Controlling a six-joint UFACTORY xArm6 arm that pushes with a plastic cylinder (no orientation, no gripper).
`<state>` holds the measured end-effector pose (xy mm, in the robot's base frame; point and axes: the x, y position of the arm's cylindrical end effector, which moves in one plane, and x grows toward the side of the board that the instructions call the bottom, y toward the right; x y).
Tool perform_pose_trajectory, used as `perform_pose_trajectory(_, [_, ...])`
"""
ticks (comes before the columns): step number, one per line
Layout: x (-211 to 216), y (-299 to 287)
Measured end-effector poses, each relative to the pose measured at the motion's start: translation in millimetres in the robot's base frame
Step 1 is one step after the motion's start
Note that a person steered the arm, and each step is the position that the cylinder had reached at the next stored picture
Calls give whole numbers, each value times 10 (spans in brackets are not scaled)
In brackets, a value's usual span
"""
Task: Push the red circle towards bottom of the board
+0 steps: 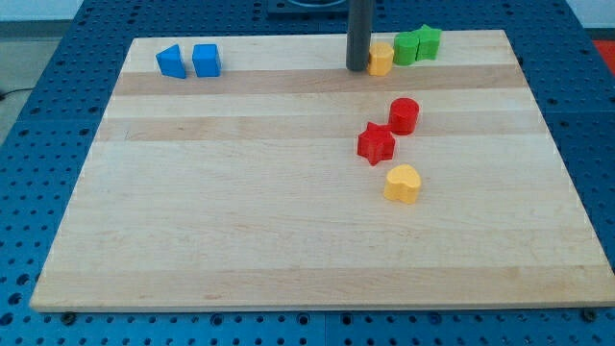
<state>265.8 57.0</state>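
Tip (357,69) of the dark rod rested on the wooden surface (240,211), close to the view's top edge and a little right of the middle. The rod ended in this plain tip and had no pincer, so nothing was grasped and there was nothing to be open or clenched.

Right beside the tip, on the view's right, sat a small yellow block (381,59). It looked like it was touching the rod, and its shape was hard to make out. Next along to the right were two green blocks, the first green block (406,47) pressed against the yellow one and the second green block (429,41) pressed against the first. Their shapes were hard to tell too.

Lower down from the tip, and a bit to the right, stood the red circle (404,115). It was apart from the tip, in the upper half of the surface. Just below it and to the left was the red star (376,144), and the two looked like they touched at a corner. Below the star, near but not touching, lay the yellow heart (403,183).

Far off at the view's top left sat the blue triangle (171,61) and the blue square block (206,61), side by side.

The surface lay on a blue table with holes (29,192).
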Motion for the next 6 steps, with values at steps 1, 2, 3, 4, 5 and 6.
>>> perform_pose_trajectory(1, [10, 0])
perform_pose_trajectory(2, [359, 55])
perform_pose_trajectory(3, [1211, 544])
perform_pose_trajectory(4, [2063, 1035])
perform_pose_trajectory(5, [2454, 1088])
perform_pose_trajectory(6, [2540, 953])
